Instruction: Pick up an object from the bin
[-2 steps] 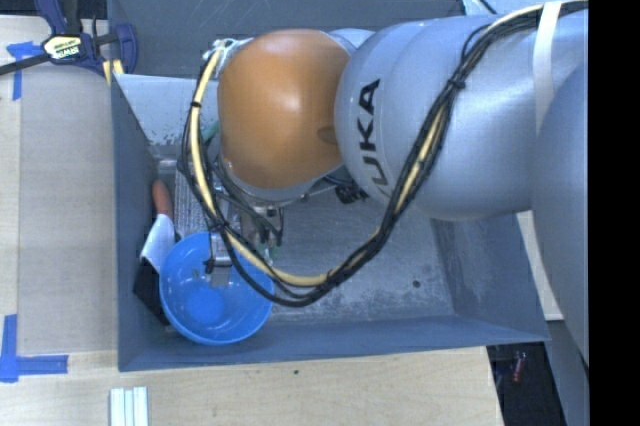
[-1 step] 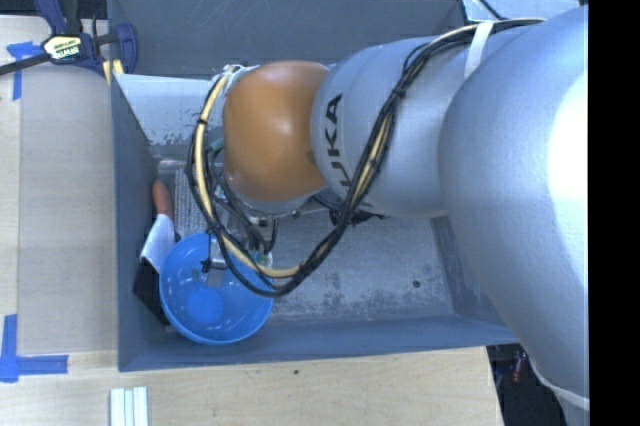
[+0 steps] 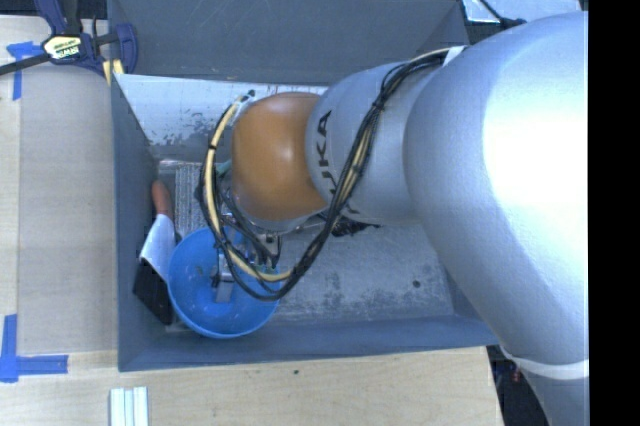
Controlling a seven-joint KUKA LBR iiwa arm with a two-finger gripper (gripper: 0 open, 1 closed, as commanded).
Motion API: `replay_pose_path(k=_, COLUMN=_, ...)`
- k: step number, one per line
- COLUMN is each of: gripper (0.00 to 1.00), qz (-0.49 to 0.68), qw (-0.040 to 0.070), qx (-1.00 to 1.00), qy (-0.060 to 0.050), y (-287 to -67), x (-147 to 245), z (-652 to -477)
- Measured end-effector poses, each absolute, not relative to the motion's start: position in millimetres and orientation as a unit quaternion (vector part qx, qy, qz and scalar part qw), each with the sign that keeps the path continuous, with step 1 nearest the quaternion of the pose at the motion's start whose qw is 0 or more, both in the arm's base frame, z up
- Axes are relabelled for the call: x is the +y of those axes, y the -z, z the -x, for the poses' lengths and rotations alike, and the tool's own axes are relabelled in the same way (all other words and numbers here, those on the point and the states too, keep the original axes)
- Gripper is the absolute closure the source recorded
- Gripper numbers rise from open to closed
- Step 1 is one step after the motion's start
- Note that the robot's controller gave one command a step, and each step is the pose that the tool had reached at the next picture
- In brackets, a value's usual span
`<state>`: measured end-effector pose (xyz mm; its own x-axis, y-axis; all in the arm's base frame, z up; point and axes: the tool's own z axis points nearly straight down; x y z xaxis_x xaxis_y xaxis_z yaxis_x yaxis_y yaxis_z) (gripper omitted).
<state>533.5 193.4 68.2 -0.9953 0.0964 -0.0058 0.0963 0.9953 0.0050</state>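
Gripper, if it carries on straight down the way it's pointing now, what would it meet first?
Most likely the inside of the blue bowl at the lower left of the bin. The gripper points down into it. How close it is I can't judge from above.

Round blue bowl (image 3: 192,292), open side up, sits upright in the lower-left corner of the bin (image 3: 300,339), right part hidden.

Scuffed matt grey metal bin (image 3: 300,34), glossy blue plastic bowl (image 3: 190,292)
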Motion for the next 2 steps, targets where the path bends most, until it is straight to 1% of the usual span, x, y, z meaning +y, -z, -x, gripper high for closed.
replay_pose_path(k=1, gripper=0.0, qz=-0.166, qw=0.01, qx=0.986, qy=-0.005, y=-73.1, x=204.3, z=-510.0)
replay_pose_path(k=2, gripper=0.0, qz=-0.066, qw=0.008, qx=0.998, qy=-0.004, y=-73.5, x=198.4, z=-526.7)
